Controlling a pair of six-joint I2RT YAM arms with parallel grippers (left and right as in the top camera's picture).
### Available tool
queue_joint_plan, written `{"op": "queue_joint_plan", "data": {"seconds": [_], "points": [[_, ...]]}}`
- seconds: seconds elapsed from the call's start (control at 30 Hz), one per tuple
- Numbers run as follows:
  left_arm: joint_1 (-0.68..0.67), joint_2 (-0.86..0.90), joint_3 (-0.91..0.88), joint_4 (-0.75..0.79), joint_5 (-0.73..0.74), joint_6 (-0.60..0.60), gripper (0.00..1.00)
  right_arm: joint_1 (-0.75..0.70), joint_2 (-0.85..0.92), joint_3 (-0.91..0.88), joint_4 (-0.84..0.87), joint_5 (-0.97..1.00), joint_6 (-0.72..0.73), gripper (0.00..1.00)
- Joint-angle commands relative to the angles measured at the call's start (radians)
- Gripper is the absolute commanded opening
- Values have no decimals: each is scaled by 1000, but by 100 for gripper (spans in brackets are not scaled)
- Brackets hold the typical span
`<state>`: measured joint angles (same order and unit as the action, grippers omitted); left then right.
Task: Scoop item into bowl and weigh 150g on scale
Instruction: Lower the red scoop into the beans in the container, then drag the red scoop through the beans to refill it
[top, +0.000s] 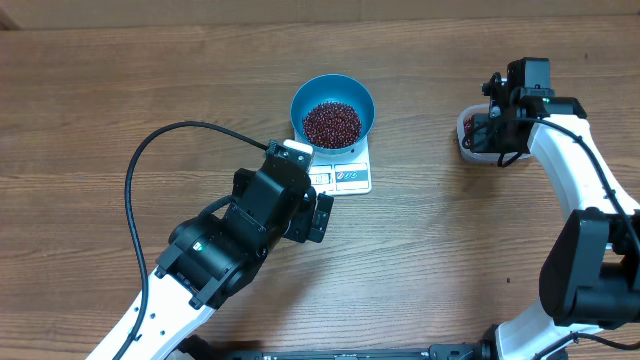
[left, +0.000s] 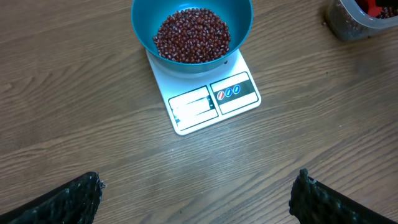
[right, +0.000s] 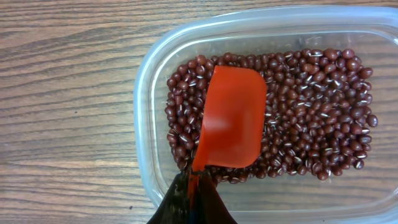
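Pinching red scoop (right: 230, 118) tight in right gripper (right: 193, 202) over beans (right: 311, 124) in clear tub (right: 146, 81). Hanging left gripper (left: 198, 186) wide open near filled blue bowl (top: 303, 97) on scale (top: 350, 178).

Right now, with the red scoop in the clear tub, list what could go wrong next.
1. The right gripper pinches the red plastic scoop only by its thin handle; loaded, it might twist and spill small dark red beans between the clear plastic tub and the round blue bowl.
2. The open left gripper hangs near the flat white scale; a bump could upset the weighing.
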<state>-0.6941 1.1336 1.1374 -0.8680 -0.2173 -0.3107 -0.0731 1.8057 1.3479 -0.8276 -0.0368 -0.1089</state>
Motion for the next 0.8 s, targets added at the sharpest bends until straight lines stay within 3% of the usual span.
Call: {"op": "queue_joint_plan", "data": {"seconds": [0.0,0.43,0.77], "points": [[0,5,-2,4,5,19,100,-3,21,-8,0,-57,-4,4],[0,5,-2,4,5,19,100,-98,22,-8,6,-250,-4,4],[0,5,-2,4,5,19,99,-113,66,-8,6,-258,-5,4]]}}
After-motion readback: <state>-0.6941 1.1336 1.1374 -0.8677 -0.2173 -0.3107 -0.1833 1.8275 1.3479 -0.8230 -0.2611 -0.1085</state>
